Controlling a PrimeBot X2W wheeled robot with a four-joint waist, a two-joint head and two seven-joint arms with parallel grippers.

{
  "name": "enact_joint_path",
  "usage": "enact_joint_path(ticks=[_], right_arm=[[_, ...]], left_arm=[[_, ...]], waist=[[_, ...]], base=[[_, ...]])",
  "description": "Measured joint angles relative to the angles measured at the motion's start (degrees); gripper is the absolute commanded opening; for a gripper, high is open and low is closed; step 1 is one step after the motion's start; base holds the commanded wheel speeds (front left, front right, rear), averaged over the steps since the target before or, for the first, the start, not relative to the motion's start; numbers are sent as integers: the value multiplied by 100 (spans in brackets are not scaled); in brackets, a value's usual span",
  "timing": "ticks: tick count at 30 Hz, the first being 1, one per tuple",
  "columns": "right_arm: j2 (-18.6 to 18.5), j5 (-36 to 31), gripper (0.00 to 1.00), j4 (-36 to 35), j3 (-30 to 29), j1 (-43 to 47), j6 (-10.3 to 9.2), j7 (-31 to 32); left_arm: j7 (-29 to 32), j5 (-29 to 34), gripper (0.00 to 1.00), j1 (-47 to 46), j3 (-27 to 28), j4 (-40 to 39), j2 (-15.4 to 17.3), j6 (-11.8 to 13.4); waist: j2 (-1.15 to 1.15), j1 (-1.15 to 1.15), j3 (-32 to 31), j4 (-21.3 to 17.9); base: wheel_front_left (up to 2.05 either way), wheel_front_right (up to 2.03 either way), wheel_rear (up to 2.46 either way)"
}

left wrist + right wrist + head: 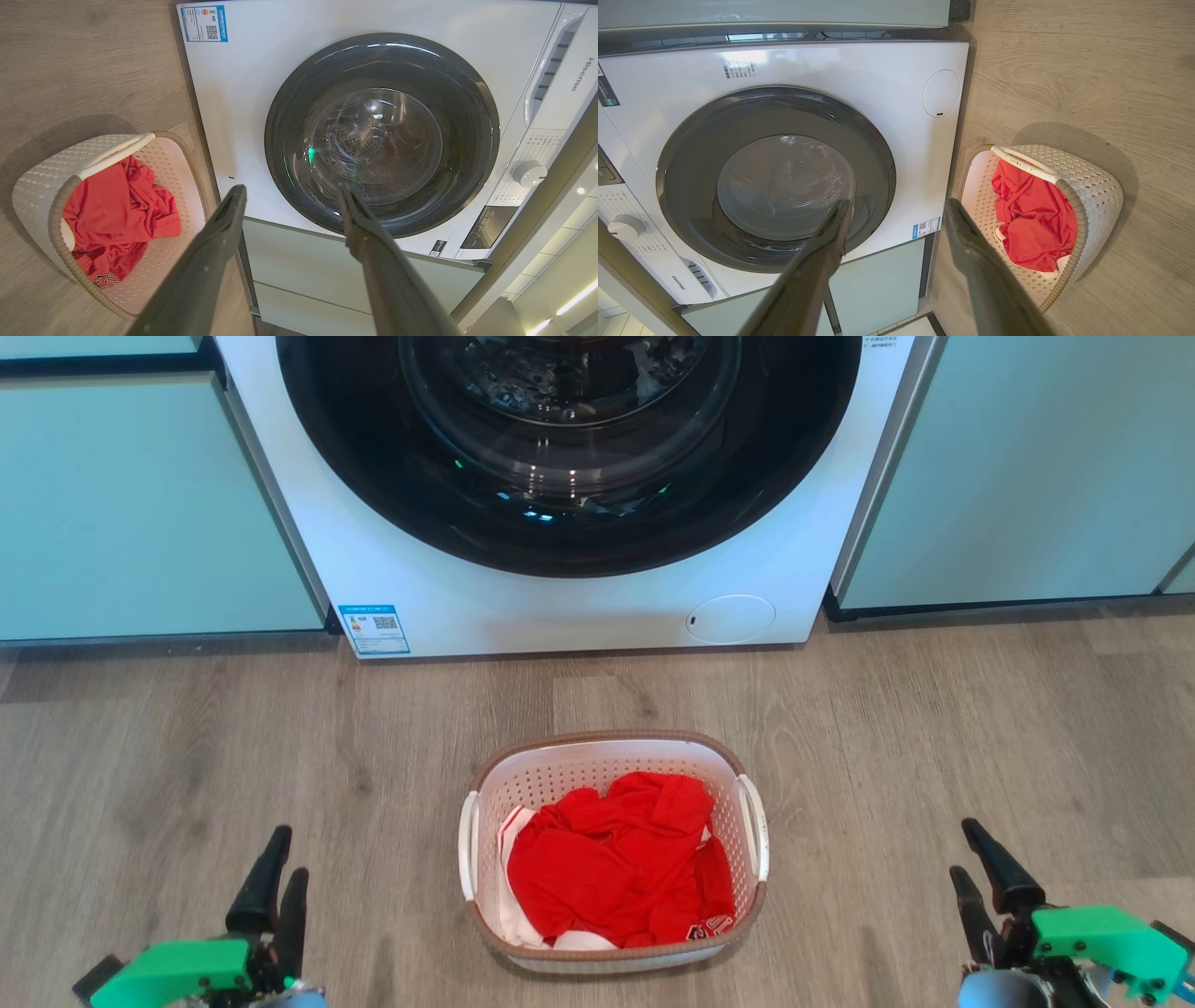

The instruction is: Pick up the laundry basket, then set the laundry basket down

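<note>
On the floor (pixel 187 737) before the washing machine (pixel 560 607), the laundry basket (pixel 597 767) stands between the left pincer (pixel 288 857) and right pincer (pixel 964 849), both spread. Likely light and stiff, it lifts best by its side handles (pixel 754 826).

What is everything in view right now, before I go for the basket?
laundry basket: one, white with a brown rim, on the floor in front of the washing machine
clothing: one heap, red with some white, inside the basket
washing machine: one, white with a dark round door, behind the basket
label: one, blue, machine's lower left corner
round cap: one, white, machine's lower right
cabinets: two, pale green, either side of the machine
floor: grey-brown wood
left gripper: dark fingers, open, lower left
right gripper: dark fingers, open, lower right
</note>
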Motion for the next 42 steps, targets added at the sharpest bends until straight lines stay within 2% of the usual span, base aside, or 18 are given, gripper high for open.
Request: enact_joint_path(ticks=[14, 21, 42], right_arm=[[0, -475, 100, -94, 118, -4, 0, -198], [0, -1051, 100, -260, 179, -5, 0, -318], [-1, -2904, 100, -743, 553, -5, 0, -660]], left_arm=[[-209, 391, 100, -8, -67, -275, -3, 53], [-321, 798, 100, -8, -146, -463, -3, 121], [-678, 2898, 100, -7, -535, -969, -3, 335]], waist=[[0, 0, -6, -5], [0, 0, -9, -7], [0, 0, -55, 5]], base=[[0, 0, 0], [0, 0, 0], [0, 0, 0]])
